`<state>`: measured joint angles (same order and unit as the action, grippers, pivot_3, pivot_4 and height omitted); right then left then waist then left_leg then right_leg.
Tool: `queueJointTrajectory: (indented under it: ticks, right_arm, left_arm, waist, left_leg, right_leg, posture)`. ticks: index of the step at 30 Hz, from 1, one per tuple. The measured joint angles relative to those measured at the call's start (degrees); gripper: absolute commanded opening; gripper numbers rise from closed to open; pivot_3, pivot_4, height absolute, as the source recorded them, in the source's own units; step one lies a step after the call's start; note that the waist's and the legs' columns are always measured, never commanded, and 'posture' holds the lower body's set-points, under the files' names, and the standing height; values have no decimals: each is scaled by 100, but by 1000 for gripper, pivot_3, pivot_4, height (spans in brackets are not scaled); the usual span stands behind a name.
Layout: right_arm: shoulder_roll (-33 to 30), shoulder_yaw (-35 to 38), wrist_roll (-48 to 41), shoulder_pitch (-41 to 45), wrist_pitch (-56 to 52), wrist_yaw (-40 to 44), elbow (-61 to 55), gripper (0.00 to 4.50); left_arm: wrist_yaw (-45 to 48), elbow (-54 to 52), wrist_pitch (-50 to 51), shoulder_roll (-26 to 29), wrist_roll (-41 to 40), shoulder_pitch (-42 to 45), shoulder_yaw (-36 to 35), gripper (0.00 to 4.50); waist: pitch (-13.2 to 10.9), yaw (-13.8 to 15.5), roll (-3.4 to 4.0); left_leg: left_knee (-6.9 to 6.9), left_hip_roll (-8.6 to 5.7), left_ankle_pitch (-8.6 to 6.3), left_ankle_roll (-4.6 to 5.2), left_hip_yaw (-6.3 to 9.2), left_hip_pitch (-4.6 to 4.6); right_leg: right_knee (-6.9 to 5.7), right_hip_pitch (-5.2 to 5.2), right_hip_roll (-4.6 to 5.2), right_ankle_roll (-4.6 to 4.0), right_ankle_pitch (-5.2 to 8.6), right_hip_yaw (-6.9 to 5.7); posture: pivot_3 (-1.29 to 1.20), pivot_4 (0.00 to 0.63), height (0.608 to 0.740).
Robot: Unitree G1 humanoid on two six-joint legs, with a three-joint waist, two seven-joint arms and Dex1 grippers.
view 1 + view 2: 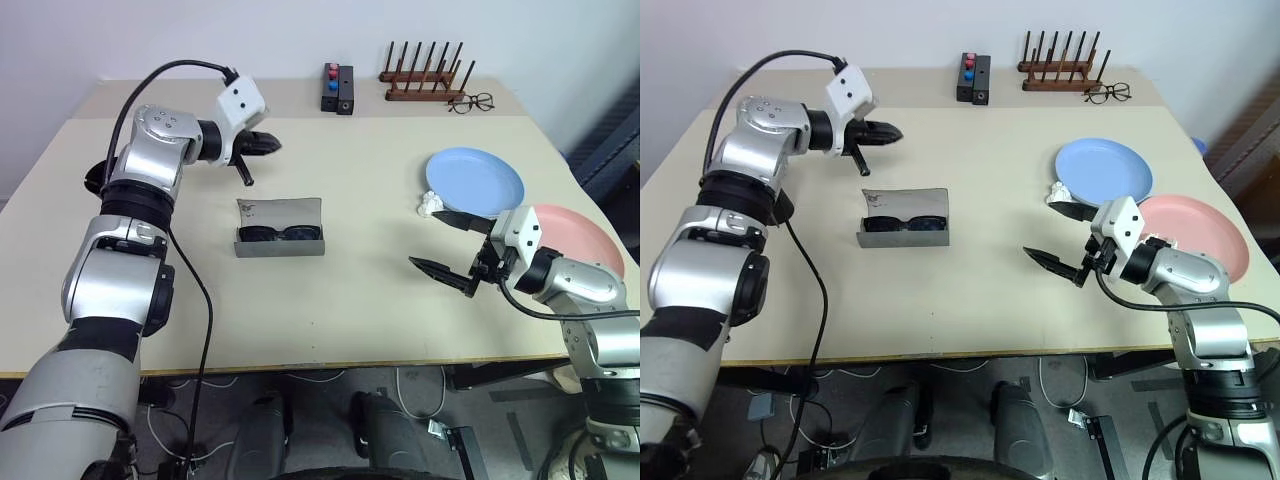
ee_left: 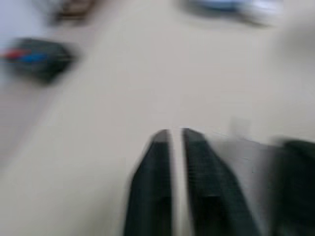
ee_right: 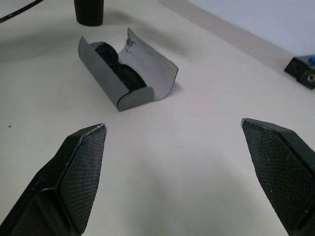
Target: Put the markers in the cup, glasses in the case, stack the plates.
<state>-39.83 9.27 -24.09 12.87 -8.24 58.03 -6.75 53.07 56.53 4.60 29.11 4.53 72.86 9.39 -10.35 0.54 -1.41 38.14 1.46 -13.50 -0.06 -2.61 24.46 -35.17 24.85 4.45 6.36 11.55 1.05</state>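
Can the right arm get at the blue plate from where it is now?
Probably yes. The right end effector hangs open just in front of the blue plate, with bare table between them. Only a small white crumpled thing sits at the plate's near rim.

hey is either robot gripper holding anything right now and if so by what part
Nothing is held. The left gripper hangs above the table with its black fingers nearly together and empty; the right gripper is wide open above bare table.

There are no words, numbers or signs to read on anything on the table.
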Motion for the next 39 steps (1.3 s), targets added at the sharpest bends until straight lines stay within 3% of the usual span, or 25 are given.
queueJointTrajectory:
  ticks: [5, 13, 22, 28, 32, 36, 39]
  right_arm:
    - [28, -87, 15, 225, 8, 87, 209, 4500]
    - [105, -209, 28, 412, 127, 157, 463, 4500]
    - [125, -212, 34, 371, 276, 215, 603, 4500]
    - [182, -220, 44, 377, 309, 184, 672, 4500]
    - [269, -203, 65, 376, 194, -93, 744, 4500]
    - [268, 108, 79, 395, 37, -617, 772, 4500]
    - [175, 353, 280, 385, -168, -1206, 770, 4500]
  left_arm:
    - [-573, 151, 52, -25, 377, -117, 148, 467]
    - [325, 274, -209, -89, 754, -644, 704, 467]
    - [1889, -1628, 33, 696, 592, -1560, 743, 467]
    - [1880, -2755, 431, 914, 512, -2134, 676, 467]
    - [1240, -2776, 433, 611, 330, -2164, 341, 467]
    - [193, -2798, 649, -271, -665, -1782, -779, 467]
    - [-170, -3404, 1013, -537, -1131, -1682, -1140, 467]
  waist:
    - [0, 16, 0]
    - [-2, 4, -6]
    - [-2, -29, -5]
    - [-2, 22, -4]
    - [-2, 26, -5]
    - [-4, 26, -9]
    - [1, -5, 2]
  left_leg:
    - [0, -2, 0, 0, -2, 0]
    - [-1, -1, 0, -1, -3, 0]
    - [-4, 1, 0, -1, -3, -1]
    - [0, 1, 0, -1, -3, -2]
    - [3, 0, 0, -1, -2, -1]
    - [7, -4, 0, -1, 1, 2]
    - [-1, -5, 0, -1, -3, -5]
  right_leg:
    - [1, -2, 0, 0, 0, -1]
    - [1, -1, 0, -8, 3, 1]
    - [-1, 1, 1, -21, 11, 1]
    - [-1, -4, 3, -22, 11, 1]
    - [-1, -5, 3, -21, 11, 1]
    - [-1, -6, 8, -2, 0, -1]
    - [-2, -6, 8, 0, -1, 2]
  posture:
    - [0, 150, 740]
    - [0, 150, 740]
    - [0, 150, 740]
    - [0, 150, 740]
    - [0, 150, 740]
    - [0, 150, 740]
    - [0, 150, 740]
